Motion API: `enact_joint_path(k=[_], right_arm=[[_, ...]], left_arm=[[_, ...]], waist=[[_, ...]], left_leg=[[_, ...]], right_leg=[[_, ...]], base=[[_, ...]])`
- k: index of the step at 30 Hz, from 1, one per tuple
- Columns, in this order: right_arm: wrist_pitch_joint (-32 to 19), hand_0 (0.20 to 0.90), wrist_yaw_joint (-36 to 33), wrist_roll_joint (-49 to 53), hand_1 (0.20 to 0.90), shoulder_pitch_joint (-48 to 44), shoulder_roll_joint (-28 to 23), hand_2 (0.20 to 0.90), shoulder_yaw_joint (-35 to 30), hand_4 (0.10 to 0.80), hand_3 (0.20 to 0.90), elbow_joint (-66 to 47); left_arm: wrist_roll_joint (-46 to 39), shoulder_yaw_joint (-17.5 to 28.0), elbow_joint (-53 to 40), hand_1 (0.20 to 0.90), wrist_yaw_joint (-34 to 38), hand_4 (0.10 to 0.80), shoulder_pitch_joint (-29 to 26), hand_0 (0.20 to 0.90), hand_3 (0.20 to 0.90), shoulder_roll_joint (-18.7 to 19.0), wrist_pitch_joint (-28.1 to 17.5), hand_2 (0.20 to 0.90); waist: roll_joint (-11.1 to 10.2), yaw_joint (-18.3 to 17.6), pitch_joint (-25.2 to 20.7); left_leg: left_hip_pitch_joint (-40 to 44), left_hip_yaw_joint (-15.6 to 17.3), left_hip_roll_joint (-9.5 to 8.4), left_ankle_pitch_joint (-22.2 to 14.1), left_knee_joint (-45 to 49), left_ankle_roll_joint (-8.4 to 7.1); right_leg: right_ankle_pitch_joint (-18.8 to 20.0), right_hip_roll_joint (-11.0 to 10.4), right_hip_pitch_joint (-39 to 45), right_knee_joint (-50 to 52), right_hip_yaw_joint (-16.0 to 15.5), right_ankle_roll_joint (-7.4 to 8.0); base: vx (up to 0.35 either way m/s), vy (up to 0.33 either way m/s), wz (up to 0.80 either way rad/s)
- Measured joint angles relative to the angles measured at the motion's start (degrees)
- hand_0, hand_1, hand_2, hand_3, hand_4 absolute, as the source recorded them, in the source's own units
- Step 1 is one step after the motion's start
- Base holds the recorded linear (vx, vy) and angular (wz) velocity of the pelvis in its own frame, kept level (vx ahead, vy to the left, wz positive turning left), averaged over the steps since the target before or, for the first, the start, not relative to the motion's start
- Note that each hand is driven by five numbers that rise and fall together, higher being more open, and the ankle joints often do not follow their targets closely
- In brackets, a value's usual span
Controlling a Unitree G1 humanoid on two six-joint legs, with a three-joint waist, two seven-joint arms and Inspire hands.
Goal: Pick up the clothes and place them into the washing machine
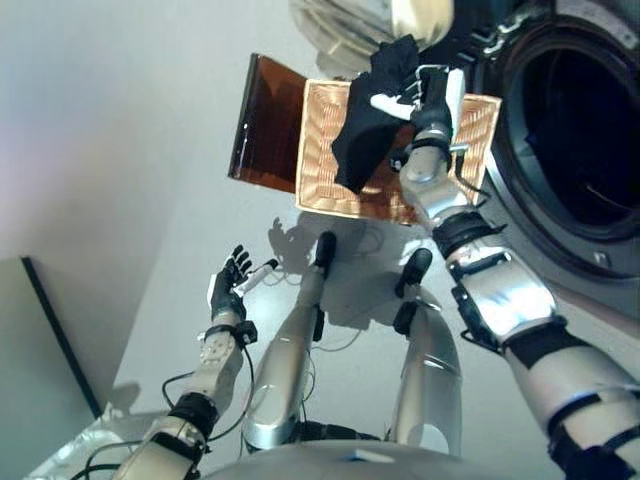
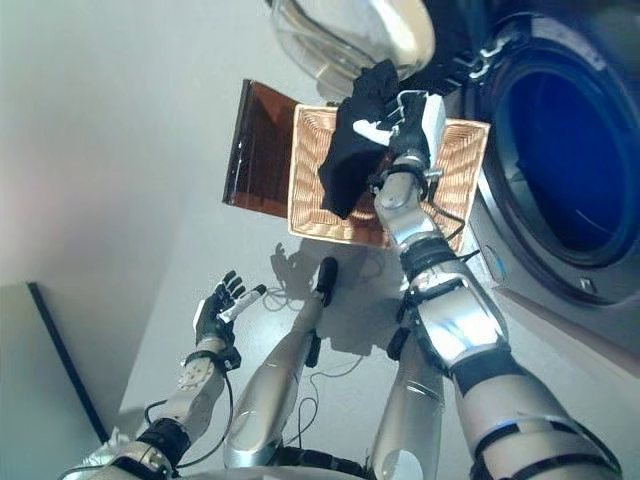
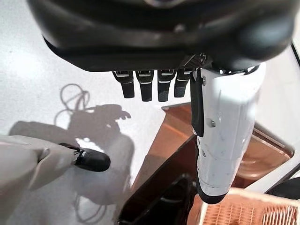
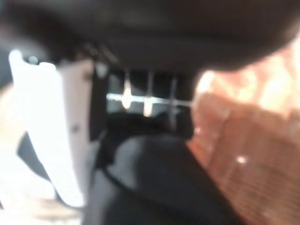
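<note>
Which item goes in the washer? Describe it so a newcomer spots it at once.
Start at the washing machine with its round open door on the robot's right. Beside it sits a woven orange basket, and above that the right robot hand holds a black garment. It is the only dark, limp cloth hanging in the air.

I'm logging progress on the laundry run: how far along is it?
Done: the right hand has gripped a black garment and holds it above the woven basket. Left: carrying it into the washing machine's open drum. The left hand hangs open, idle.
</note>
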Motion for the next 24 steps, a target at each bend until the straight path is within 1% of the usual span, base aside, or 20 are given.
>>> enact_joint_path(k=[1,4,5,6,10,14,20,24], right_arm=[[-1.1,0.2,0.0,2.0,0.2,1.5,0.0,0.2,-0.7,0.3,0.2,-1.1],[-3.0,0.2,0.0,6.6,0.2,5.2,-0.1,0.2,-4.2,0.3,0.2,-5.0],[-5.2,0.2,0.1,10.1,0.2,8.5,0.0,0.2,-6.8,0.3,0.2,-8.4],[-6.4,0.2,0.0,11.3,0.2,9.9,0.0,0.2,-7.6,0.3,0.2,-9.7],[-10.3,0.2,1.1,19.1,0.2,14.8,0.6,0.2,-11.5,0.3,0.2,-11.6],[-11.4,0.2,1.3,23.1,0.2,16.8,0.5,0.2,-14.1,0.3,0.2,-11.6],[-14.1,0.2,2.5,30.8,0.2,17.2,1.3,0.2,-17.5,0.3,0.2,-11.3],[-16.2,0.2,2.9,34.8,0.2,17.0,1.6,0.2,-18.7,0.3,0.2,-9.8]], left_arm=[[0.0,0.0,0.7,0.9,0.0,0.8,-0.1,0.9,0.9,-0.3,0.1,0.9],[0.1,-0.1,1.3,0.9,-0.1,0.8,0.2,0.9,0.9,-0.5,0.2,0.9],[0.1,-0.1,1.6,0.9,-0.2,0.8,0.2,0.9,0.9,-0.8,0.5,0.9],[0.1,-0.1,1.6,0.9,-0.2,0.8,0.3,0.9,0.9,-0.9,0.8,0.9],[0.1,0.0,2.9,0.9,-1.1,0.8,1.0,0.9,0.9,-1.2,1.2,0.9],[0.0,0.0,3.2,0.9,-1.9,0.8,1.0,0.9,0.9,-1.6,1.3,0.9],[-0.5,-0.2,3.2,0.9,-2.8,0.8,1.3,0.9,0.9,-1.7,1.3,0.9],[-0.7,-0.3,3.3,0.9,-3.7,0.8,1.6,0.9,0.9,-1.9,1.3,0.9]], waist=[[0.0,-0.6,0.0],[0.0,-1.8,0.0],[0.0,-2.2,0.0],[0.0,-2.1,0.0],[0.0,-4.2,0.0],[0.0,-4.7,0.0],[0.1,-5.4,0.0],[0.1,-5.5,-0.1]], left_leg=[[0.7,0.4,-0.03,0.0,-0.2,0.26],[2.1,1.3,-0.05,-0.2,-1.0,0.34],[2.7,1.7,-0.11,-0.2,-1.3,0.51],[2.9,1.9,-0.19,-0.3,-1.3,0.68],[4.3,2.9,-0.31,-0.8,-1.3,1.41],[4.7,4.0,-0.24,-1.1,-1.3,1.5],[4.7,4.4,-0.23,-1.3,-1.3,1.36],[4.7,4.8,-0.28,-1.5,-1.3,1.64]], right_leg=[[0.2,0.1,0.8,-0.5,0.3,0.2],[0.7,0.3,1.8,-1.9,1.0,0.55],[0.8,0.3,2.2,-2.2,1.5,0.77],[1.0,0.3,2.5,-2.5,1.7,0.75],[1.6,0.5,4.1,-3.9,2.4,1.11],[1.8,0.7,4.1,-4.4,3.5,1.42],[2.0,0.7,3.9,-4.7,3.9,1.4],[2.0,0.6,3.7,-4.7,4.3,1.41]], base=[[0.039,0.001,-0.15],[0.052,0.003,-0.13],[0.027,0.003,-0.06],[0.036,0.017,-0.09],[0.023,0.011,-0.08],[0.005,0.0,-0.02],[0.001,0.003,-0.04],[-0.002,-0.004,-0.04]])
